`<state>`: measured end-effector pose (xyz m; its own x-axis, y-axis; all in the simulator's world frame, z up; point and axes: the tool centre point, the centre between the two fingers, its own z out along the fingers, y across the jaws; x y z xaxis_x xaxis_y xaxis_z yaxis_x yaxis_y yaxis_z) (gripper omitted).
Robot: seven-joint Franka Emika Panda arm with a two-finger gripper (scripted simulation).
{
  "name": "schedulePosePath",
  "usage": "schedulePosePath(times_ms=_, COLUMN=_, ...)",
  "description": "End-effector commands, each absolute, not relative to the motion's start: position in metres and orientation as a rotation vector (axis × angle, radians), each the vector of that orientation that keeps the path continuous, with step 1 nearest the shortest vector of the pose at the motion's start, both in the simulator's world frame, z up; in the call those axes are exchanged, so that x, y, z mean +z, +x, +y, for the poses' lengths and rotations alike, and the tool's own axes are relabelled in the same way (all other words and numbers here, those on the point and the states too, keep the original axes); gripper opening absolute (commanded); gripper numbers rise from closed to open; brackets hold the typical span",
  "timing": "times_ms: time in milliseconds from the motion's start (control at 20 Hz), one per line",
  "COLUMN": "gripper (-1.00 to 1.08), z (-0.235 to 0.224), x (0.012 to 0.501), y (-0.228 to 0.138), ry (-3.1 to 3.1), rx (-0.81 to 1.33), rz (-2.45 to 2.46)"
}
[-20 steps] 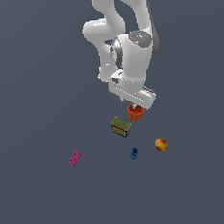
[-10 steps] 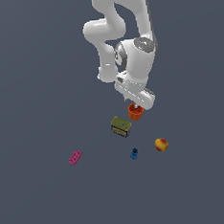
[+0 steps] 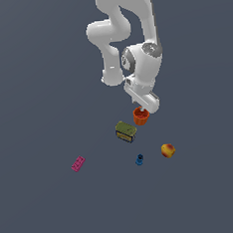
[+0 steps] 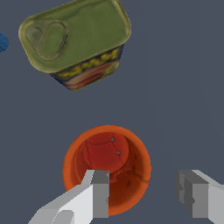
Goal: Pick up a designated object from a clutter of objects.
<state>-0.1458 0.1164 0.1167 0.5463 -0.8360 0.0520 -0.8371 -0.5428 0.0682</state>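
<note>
The orange cup (image 3: 141,117) stands upright on the dark floor, just to the exterior view's right of the olive-green box (image 3: 126,131). My gripper (image 3: 144,107) hangs right above the cup. In the wrist view the cup (image 4: 118,153) shows its open mouth from above. The gripper (image 4: 144,192) is open: one finger (image 4: 97,194) sits over the cup's inside, the other (image 4: 194,199) outside its rim, so the rim lies between them. The olive box (image 4: 76,41) lies beyond the cup.
A yellow-red round fruit (image 3: 167,150) and a tiny blue piece (image 3: 139,160) lie nearer the camera than the cup. A flat pink brick (image 3: 78,164) lies off to the exterior view's left. The blue piece's edge shows in the wrist view (image 4: 2,43).
The arm's wrist has shifted and turned slightly above the cup. The cup and the other items have not moved.
</note>
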Motion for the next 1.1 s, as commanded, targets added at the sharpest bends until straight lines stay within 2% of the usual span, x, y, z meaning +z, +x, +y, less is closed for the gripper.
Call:
schedulePosePath(times_ms=0, gripper=0.28, z=0.119, x=0.112, y=-0.153, ry=2.663, rx=0.023, rz=-1.501)
schedulePosePath(times_ms=450, gripper=0.28, z=0.125, x=0.102, y=-0.167, ry=2.614, rx=0.027, rz=-1.586)
schedulePosePath(times_ms=1050, gripper=0.28, z=0.125, x=0.089, y=-0.170, ry=2.610, rx=0.025, rz=-1.592)
